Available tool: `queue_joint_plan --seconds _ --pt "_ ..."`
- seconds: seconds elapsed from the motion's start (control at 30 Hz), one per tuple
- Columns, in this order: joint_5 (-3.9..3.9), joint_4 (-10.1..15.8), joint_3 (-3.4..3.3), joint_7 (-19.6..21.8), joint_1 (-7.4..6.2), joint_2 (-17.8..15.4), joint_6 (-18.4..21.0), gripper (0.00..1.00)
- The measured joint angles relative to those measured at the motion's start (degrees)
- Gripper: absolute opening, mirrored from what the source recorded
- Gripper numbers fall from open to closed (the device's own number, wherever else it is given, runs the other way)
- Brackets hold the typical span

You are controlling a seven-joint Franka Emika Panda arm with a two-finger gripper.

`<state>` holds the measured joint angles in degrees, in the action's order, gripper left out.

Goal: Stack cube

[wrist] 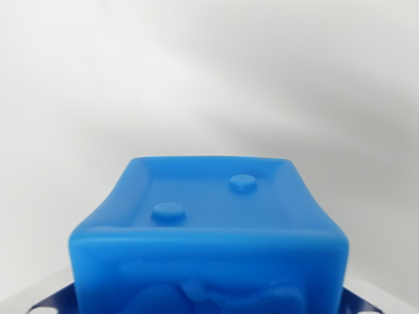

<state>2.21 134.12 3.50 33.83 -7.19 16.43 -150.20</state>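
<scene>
White surface (196,72): plain, matte, unmarked; fills the whole far part of the wrist view and runs down both the left and right sides toward the near edge. Soft grey shading falls across it in broad diagonal bands, lighter toward the far left, dimmer at the right. No seam, edge or texture can be made out.

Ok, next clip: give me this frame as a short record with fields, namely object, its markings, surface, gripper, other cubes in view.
view: wrist camera only
object: blue cube, fills the lower centre of the picture
markings: recessed top face with two raised round dots, like a die face
surface: plain white ground
gripper: dark blue parts at the bottom corners; open or shut cannot be told
other cubes: none visible
stack state: cannot tell
</scene>
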Motion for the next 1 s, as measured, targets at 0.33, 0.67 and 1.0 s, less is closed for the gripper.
queue_joint_plan --seconds 0.33,0.67,1.0 --pt "-0.51 3.28 -0.42 0.02 0.82 -2.65 -0.66 0.0" --pt "-0.87 6.37 -0.84 0.02 1.64 -5.26 -1.12 0.0" --pt "-1.25 9.19 -1.27 0.02 2.45 -7.73 -1.46 0.0"
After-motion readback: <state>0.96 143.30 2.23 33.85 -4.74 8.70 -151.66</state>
